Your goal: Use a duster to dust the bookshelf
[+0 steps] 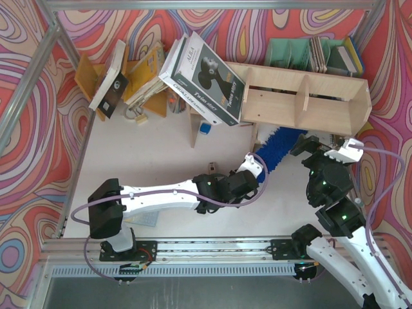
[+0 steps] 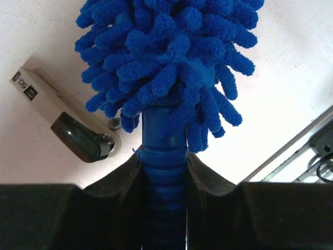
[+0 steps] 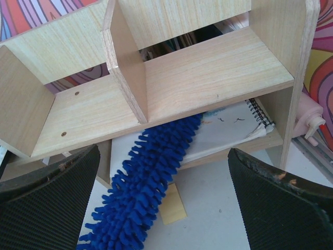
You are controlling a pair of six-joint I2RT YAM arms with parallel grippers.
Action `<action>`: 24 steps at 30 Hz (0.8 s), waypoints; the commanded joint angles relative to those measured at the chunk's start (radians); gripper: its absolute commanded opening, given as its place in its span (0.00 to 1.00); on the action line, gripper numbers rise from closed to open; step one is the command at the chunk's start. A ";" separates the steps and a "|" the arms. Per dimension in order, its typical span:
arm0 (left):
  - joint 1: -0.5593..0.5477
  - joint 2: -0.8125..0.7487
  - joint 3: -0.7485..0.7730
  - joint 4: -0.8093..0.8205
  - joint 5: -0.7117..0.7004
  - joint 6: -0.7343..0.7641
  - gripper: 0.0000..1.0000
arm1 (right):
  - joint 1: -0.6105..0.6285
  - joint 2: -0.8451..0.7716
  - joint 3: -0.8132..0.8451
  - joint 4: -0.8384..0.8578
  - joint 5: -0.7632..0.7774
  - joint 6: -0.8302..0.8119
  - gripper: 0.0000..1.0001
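Clamping the duster [image 2: 166, 57] by its slim handle, the left gripper [image 2: 164, 177] carries the fluffy head straight ahead of its fingers. The right gripper [image 3: 164, 161] stands wide and empty; the bookshelf [image 3: 208, 73] is directly ahead of it, duster tip under the shelf board.
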 commanded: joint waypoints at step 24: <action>-0.001 -0.147 -0.142 0.131 -0.092 0.018 0.00 | -0.003 -0.048 -0.018 0.003 0.057 0.015 0.99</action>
